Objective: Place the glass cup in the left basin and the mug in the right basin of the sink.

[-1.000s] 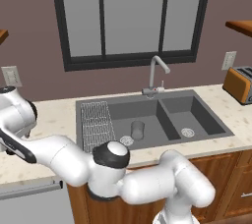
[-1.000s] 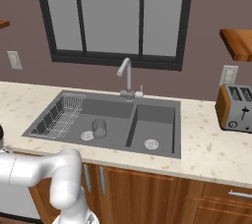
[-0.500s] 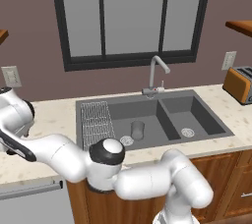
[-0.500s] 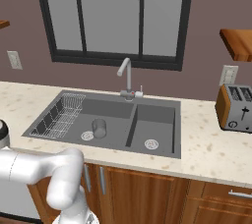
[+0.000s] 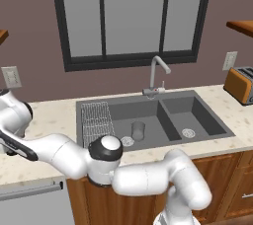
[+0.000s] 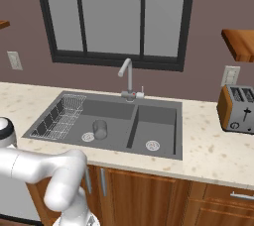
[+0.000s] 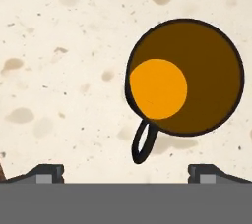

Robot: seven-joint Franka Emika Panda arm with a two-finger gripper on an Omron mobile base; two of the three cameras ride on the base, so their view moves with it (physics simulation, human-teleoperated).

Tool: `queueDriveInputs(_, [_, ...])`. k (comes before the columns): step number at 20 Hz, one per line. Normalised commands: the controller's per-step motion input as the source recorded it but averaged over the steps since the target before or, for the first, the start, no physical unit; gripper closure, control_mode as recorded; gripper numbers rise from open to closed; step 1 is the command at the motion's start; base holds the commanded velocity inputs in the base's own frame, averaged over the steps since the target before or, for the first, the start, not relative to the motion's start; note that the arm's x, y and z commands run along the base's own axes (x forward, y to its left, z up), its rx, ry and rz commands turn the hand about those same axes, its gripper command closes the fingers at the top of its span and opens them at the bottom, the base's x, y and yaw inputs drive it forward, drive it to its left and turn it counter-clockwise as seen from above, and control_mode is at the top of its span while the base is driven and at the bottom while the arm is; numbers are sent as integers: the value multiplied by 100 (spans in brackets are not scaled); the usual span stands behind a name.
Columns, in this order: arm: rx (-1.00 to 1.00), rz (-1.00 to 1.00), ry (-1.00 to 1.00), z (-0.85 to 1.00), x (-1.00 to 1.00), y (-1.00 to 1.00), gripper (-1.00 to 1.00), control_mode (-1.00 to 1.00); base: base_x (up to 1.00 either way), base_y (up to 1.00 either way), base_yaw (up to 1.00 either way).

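Below my gripper [image 7: 125, 171], the mug [image 7: 185, 77] stands upright on the speckled counter [image 7: 59, 46], seen straight down its orange inside, handle [image 7: 142, 142] pointing toward the fingertips. I have the jaws spread fully wide and holding nothing. Out from the mug, the cup [image 5: 138, 130] already lies in the left basin [image 5: 148, 115] of the sink [image 5: 217, 125], beside the rack [image 5: 97, 120] and near the drain. So I judge the mug pickup is the step in hand. Next I should centre over the mug, since it sits off to one side, descend, close on its wall, then carry it to the right basin [image 5: 190, 115].
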Motion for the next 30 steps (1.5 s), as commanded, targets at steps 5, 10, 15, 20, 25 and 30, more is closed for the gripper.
queueDriveInputs(5, [0,8,0,-9,14,14,-100,-100,0,0,0])
queueDriveInputs(10, [0,4,0,-2,19,8,-100,-100,0,0,0])
queueDriveInputs(15, [0,0,0,-2,15,12,-100,-100,0,0,0])
queueDriveInputs(20, [0,0,0,-7,9,24,-100,-100,0,0,0])
queueDriveInputs(25, [0,0,0,-4,10,19,-100,-100,0,0,0])
queueDriveInputs(30, [-1,-2,3,-1,4,10,-100,-100,0,0,0])
